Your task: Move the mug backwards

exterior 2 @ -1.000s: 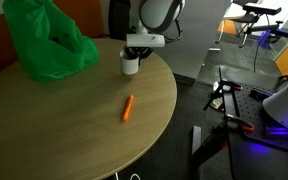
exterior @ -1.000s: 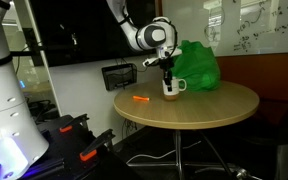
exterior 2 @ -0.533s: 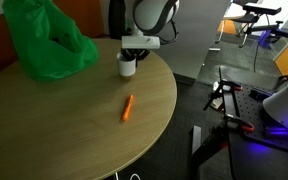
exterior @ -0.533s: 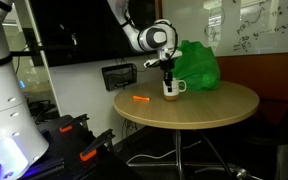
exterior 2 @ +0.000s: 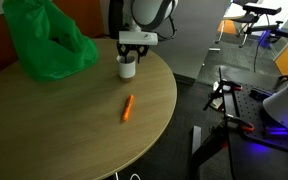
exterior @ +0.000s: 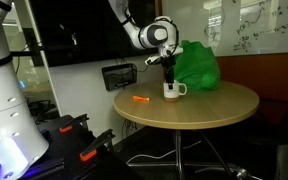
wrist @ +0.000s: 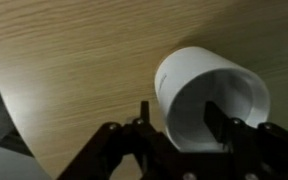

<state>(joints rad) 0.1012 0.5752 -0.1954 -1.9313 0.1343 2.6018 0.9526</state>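
- Exterior view, from the side:
  - Locate the mug (exterior: 171,91) upright on the round wooden table (exterior: 214,108), in the part nearest the green bag (exterior: 198,65).
  - Note the green bag just behind the mug and to picture right; contact cannot be told.
  - Note the orange marker (exterior: 140,99) lying flat to picture left, apart from the mug.
  - Read the long axis as vertical, mouth up, handle toward picture right.
  - Find the gripper (exterior: 169,80) directly above, fingertips at rim level.
- Exterior view, from above the table:
  - Find the mug (exterior 2: 128,69) close to the far edge of the table (exterior 2: 74,140).
  - Note the green bag (exterior 2: 42,45) to picture left, with bare wood between.
  - Note the orange marker (exterior 2: 127,108) nearer the camera, well apart.
  - Cannot make out the handle here.
  - See the gripper (exterior 2: 131,58) at the rim.
- Wrist view:
  - Look into the open mouth of the mug (wrist: 219,90) on the table (wrist: 64,60).
  - See the gripper (wrist: 181,122) released, with its fingers (wrist: 144,118) astride the wall, one outside and one inside, and a gap on each side.
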